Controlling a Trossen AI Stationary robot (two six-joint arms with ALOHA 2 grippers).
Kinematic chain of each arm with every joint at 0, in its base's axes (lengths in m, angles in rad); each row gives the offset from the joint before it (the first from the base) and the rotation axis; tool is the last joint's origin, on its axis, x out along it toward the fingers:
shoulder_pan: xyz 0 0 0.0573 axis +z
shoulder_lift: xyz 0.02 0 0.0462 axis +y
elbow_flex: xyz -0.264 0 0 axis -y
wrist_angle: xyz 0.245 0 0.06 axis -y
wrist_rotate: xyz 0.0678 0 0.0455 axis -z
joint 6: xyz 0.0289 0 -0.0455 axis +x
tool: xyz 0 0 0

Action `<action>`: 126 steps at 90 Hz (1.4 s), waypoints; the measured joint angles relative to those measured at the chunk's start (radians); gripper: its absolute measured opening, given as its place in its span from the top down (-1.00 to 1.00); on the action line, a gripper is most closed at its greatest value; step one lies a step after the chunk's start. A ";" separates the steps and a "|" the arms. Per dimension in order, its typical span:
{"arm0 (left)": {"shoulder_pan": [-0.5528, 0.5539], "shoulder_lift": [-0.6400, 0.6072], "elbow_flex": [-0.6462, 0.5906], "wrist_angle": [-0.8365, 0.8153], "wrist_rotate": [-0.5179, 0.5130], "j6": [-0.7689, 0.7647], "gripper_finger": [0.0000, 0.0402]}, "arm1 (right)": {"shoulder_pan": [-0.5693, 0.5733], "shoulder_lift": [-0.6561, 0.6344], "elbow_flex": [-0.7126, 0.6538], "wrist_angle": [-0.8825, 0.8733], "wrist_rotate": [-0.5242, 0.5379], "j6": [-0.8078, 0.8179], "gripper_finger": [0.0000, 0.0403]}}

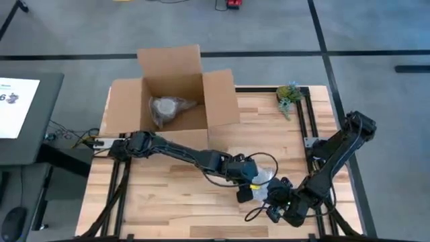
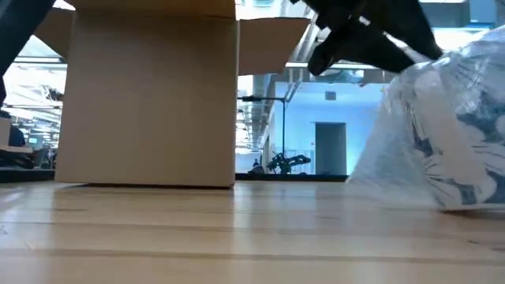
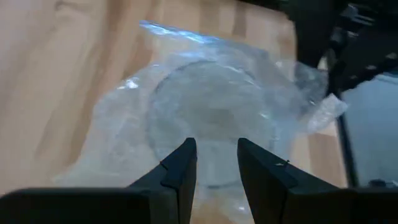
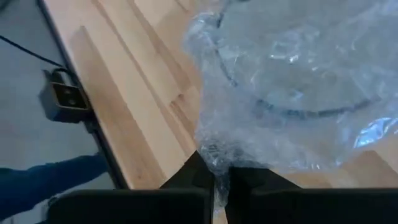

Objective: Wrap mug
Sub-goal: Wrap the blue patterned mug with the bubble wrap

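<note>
Mug (image 3: 208, 121), swathed in bubble wrap (image 4: 298, 93), lies on the wooden surface (image 1: 161, 202) well in front of the open cardboard box (image 1: 171, 94), toward the near right part of the planks. Blue-and-white patterning shows through the film in the low view (the mug's mouth faces the left wrist camera). Left tool (image 3: 216, 163) hovers just over the bundle, its fingers (image 3: 180, 171) slightly apart with nothing between them. Right tool (image 4: 221, 177) sits at the bundle's near edge, its fingers pressed together on a fold of the bubble wrap. Inside the box rests another wrapped bundle (image 1: 164, 109). A small potted plant (image 1: 289, 95) stands at the far right corner, beside the box's right flap.
</note>
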 joint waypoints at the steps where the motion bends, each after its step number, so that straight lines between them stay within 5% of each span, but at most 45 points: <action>1: -0.001 0.000 0.000 0.001 0.000 0.000 0.52 | 0.002 0.000 0.000 0.000 0.002 0.003 1.00; 27: -0.019 -0.019 0.037 0.055 0.053 0.035 0.56 | 0.010 0.012 0.001 0.008 0.007 0.024 1.00; 69: -0.016 0.115 0.031 0.290 0.209 -0.048 0.99 | 0.050 0.150 0.033 0.169 0.004 0.024 1.00; 126: -0.009 0.131 0.032 0.184 0.117 -0.134 1.00 | 0.105 0.150 0.053 0.191 0.032 0.134 0.95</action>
